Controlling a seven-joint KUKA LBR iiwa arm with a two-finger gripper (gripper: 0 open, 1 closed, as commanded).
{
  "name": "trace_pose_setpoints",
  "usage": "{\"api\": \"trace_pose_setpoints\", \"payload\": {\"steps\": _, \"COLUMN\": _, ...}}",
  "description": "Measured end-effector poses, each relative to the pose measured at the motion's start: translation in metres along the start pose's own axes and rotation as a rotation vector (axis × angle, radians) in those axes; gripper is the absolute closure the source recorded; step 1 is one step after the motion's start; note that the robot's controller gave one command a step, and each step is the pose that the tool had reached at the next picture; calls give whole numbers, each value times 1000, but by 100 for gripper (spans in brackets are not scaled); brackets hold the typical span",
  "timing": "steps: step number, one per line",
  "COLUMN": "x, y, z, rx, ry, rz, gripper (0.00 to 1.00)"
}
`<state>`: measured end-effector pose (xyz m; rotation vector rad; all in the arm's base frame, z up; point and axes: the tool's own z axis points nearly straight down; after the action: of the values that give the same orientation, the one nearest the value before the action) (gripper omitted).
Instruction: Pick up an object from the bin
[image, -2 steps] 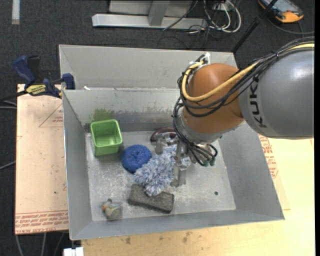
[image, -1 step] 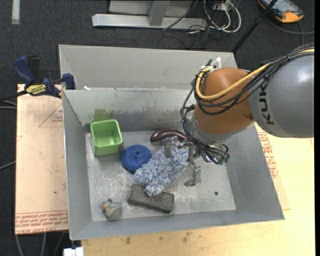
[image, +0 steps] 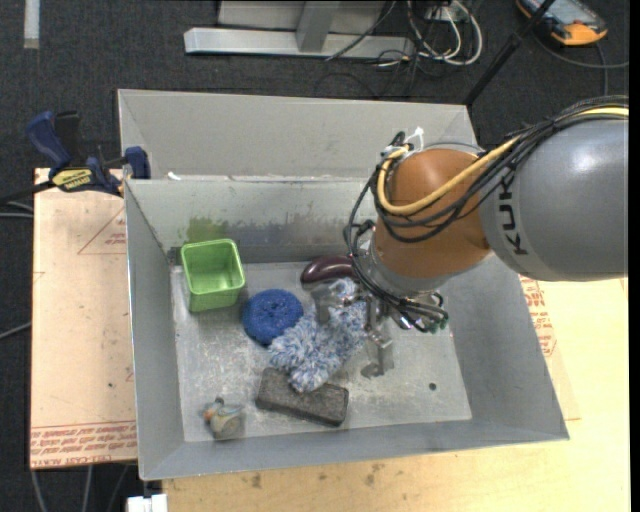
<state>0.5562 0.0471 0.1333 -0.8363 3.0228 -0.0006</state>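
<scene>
Tool (image: 377, 352) is down low inside the grey metal bin (image: 150, 330), a bit right of the middle of the floor, hanging under the big orange cover (image: 435, 225) on the wrist. Yellow and black cables (image: 400, 195) loop over that cover, and the silver arm (image: 570, 200) comes in from the right. Honestly I can't tell how far open the tool is from this angle, the wrist blocks most of it, and I don't see anything clearly held in it.

Closest thing to it is the blue-and-white fuzzy cloth (image: 318, 350), a bunched-up knitted-looking lump lying in the middle of the bin. The tool sits right at the cloth's right edge, either touching or just beside it, can't say which.

Other bits around:
- a dark maroon thing (image: 325, 268) just behind the cloth, partly tucked under the wrist, shape is hard to make out
- a blue round scrubber (image: 272, 314) touching the cloth's left side
- a green square cup (image: 212, 275) upright, back-left, near the rear wall and just beside the scrubber
- a dark grey block (image: 303, 398) lying flat in front of the cloth, right up against it
- a small grey figure (image: 223, 417) with a bit of colour on it, in the front-left corner, apart from the rest
</scene>
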Motion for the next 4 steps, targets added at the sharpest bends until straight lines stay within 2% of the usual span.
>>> {"api": "trace_pose_setpoints", "payload": {"steps": 1, "x": -18, "y": -9, "z": 66, "rx": -3, "ry": 2, "rz": -79, "gripper": 0}}
{"api": "trace_pose_setpoints", "payload": {"steps": 2, "x": -17, "y": -6, "z": 62, "rx": -1, "ry": -4, "rz": -229, "gripper": 100}}
{"api": "trace_pose_setpoints", "payload": {"steps": 4, "x": -16, "y": -6, "z": 60, "rx": -2, "ry": -3, "rz": -228, "gripper": 100}}
